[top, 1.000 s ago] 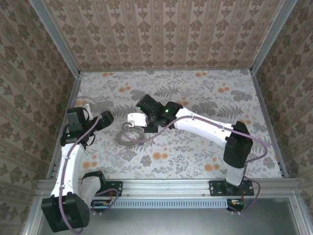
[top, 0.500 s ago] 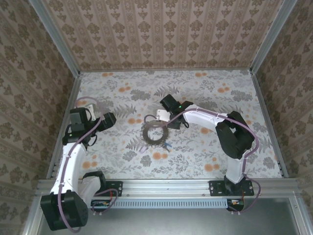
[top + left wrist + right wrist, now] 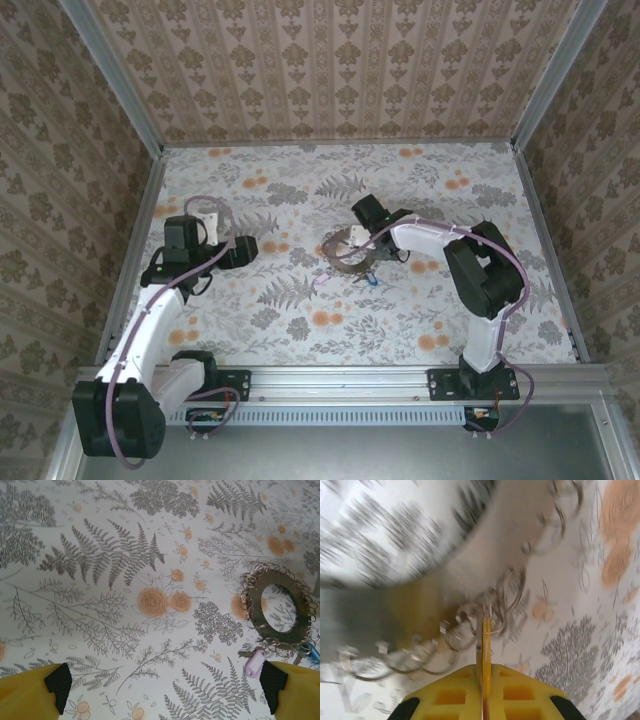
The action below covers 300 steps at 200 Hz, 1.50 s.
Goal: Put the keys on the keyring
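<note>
The keyring (image 3: 345, 256) lies near the middle of the table (image 3: 450, 310), and the right gripper (image 3: 352, 243) is at its right rim. In the right wrist view the two yellow fingers (image 3: 470, 690) are pressed together with only a thin seam between them, and one wire loop on the edge of the keyring (image 3: 470, 555) seems to be caught at their tip, so I judge this gripper (image 3: 484, 645) to be clamped on the ring, though that view is very smeared. The left gripper (image 3: 243, 250) waits well apart on the left side, with its black-tipped pads (image 3: 60, 680) wide apart and holding nothing. From its camera the keyring (image 3: 253, 611) is a flat band with many small loops, and the lilac key (image 3: 255, 661) and the blue key (image 3: 312, 651) lie just beside its near rim; I cannot tell whether they are hooked on it. The main risk, I think, is the hold itself: a single thin loop can slip out or bend if the ring is pulled sideways. The ring could also drag across the table and push the tiny keys away — or cover them. Such flat, small keys may also slide away from the left pads instead of being lifted.
</note>
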{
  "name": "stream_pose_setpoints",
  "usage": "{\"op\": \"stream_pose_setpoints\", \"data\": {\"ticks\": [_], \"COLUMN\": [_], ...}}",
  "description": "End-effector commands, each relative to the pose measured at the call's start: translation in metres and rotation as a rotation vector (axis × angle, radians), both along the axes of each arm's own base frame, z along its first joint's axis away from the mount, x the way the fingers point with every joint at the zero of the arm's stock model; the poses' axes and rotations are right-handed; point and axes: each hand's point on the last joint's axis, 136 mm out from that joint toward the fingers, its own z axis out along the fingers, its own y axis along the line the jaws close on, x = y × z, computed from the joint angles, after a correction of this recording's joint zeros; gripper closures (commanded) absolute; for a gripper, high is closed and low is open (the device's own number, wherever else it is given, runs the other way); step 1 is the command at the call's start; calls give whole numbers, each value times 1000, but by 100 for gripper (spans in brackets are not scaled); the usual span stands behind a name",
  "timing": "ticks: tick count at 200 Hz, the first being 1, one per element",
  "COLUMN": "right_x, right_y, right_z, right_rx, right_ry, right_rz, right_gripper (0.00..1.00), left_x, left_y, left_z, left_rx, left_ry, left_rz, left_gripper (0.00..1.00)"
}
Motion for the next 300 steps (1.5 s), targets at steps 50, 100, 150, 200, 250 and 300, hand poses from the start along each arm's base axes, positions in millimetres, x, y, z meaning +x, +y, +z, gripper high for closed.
{"op": "stream_pose_setpoints", "data": {"ticks": [50,100,150,200,250,300], "right_x": [-4,7,1,-37,-42,-29], "right_y": [-85,-88,-61,-60,-103,-128], "right_z": [-16,44,189,271,175,109], "right_rx": [-18,178,653,1210,1248,1228], "right_ry": [16,-155,-452,-843,-958,-934], "right_rz": [-252,-361,-347,-362,-553,-694], "right_gripper": [54,42,1,0,0,0], "left_x": [5,10,12,6,28,59], "left_y": [4,32,61,10,29,47], "left_z": [7,28,88,115,36,-24], "left_rx": [103,209,305,477,510,391], "left_ry": [-87,-104,-209,-623,-634,-542], "left_rz": [-50,70,216,-168,-28,93], "left_gripper": [0,0,0,0,0,0]}}
